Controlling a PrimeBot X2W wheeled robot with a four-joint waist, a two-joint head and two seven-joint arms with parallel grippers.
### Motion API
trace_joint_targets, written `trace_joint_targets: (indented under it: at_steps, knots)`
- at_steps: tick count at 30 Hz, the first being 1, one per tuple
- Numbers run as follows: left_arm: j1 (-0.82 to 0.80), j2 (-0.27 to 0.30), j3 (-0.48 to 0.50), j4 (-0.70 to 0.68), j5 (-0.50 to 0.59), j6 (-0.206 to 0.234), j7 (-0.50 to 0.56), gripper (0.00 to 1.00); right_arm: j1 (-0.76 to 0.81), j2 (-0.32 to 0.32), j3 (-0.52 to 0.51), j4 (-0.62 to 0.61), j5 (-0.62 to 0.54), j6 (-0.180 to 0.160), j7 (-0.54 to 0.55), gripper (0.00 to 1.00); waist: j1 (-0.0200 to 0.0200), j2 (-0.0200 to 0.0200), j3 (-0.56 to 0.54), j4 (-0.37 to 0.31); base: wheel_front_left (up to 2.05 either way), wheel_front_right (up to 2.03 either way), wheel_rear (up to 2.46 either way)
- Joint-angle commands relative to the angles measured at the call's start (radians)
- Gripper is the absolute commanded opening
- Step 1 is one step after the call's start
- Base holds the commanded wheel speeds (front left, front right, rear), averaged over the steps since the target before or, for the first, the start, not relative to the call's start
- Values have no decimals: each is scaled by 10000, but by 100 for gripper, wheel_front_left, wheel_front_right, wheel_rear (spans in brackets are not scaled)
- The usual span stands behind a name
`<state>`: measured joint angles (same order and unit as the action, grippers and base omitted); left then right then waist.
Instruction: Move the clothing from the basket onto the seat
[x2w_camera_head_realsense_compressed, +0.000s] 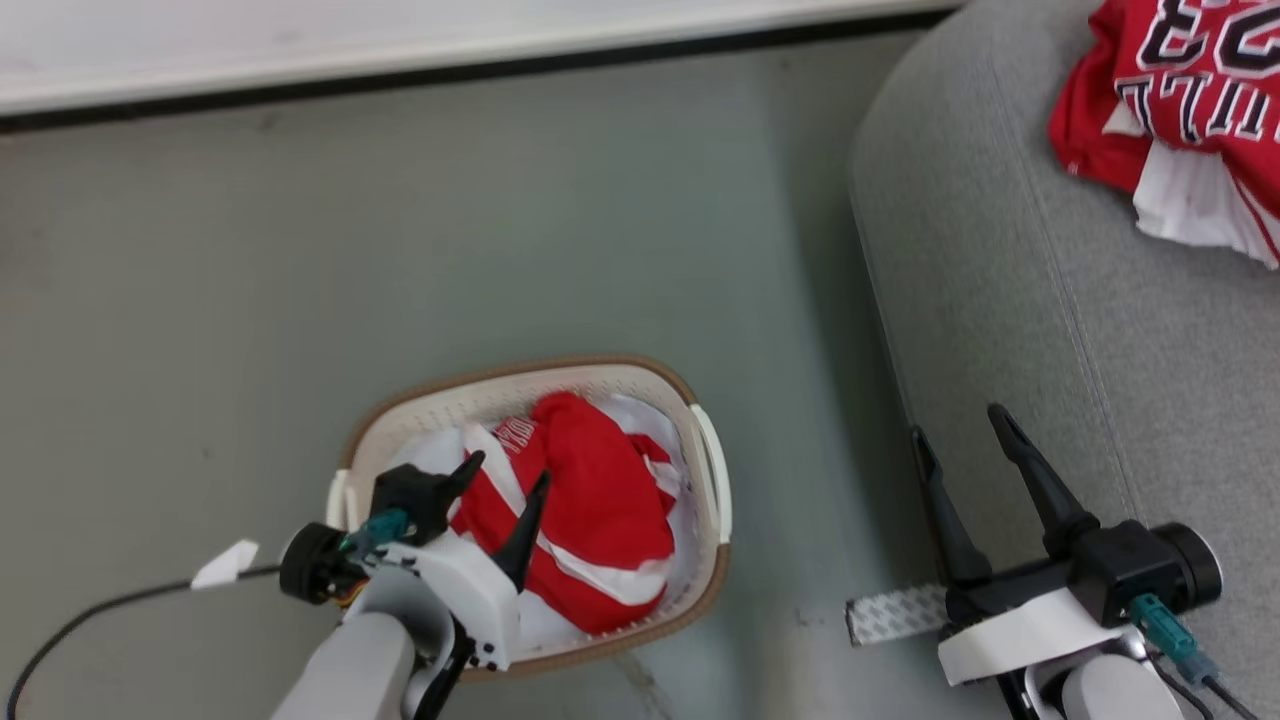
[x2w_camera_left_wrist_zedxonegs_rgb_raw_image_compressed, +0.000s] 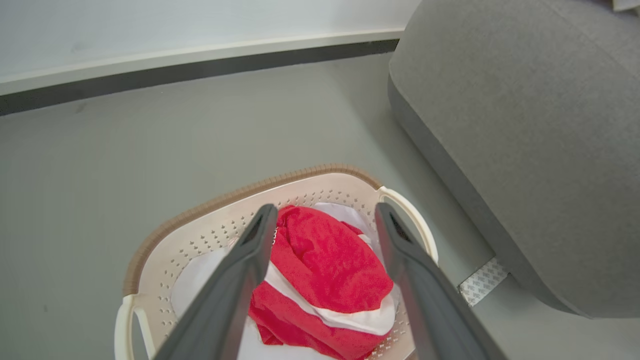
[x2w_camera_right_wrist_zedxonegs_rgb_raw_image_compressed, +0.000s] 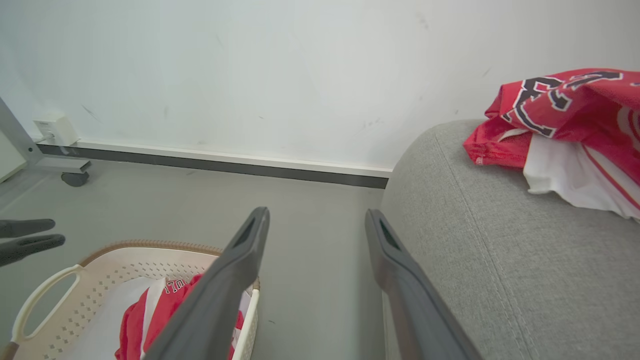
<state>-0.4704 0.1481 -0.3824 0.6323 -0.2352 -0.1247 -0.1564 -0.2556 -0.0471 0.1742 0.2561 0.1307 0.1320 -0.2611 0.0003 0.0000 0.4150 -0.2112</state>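
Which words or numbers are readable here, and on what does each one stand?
"23": on the jersey on the seat, upside down, cut by the picture edge.
Block letters beside it: cut off, unreadable.
Small white letters on the garment in the basket: folded, unreadable.

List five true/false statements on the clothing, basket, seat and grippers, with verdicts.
1. A red garment lies in the basket. True.
2. The seat holds no clothing. False: a red "23" jersey lies on it.
3. The left gripper is shut on the garment. False: it is open, over the basket.
4. The right gripper is open. True.
5. The basket stands on the seat. False: it stands on the floor beside it.
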Motion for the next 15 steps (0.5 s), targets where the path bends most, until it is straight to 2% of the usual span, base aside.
trace_joint_targets:
  at_steps: [1, 10, 15]
  knots:
    - [-232, 140, -60, 143, 168, -42, 84, 100, -193, -17, 67, -83, 154, -24, -17, 100, -3, 0, 840, -567, 0, 0, 0]
    - [-1985, 308, -881, 1798, -147, -54, 1589, 100, -999, -14, 367, -935, 458, -24, -17, 100, -3, 0, 2800, -1011, 0, 0, 0]
    - [-2864, 560, -999, 2546, -12, -45, 1874, 100, -1251, -14, 364, -1531, 583, -25, -17, 100, -3, 0, 3736, -1052, 0, 0, 0]
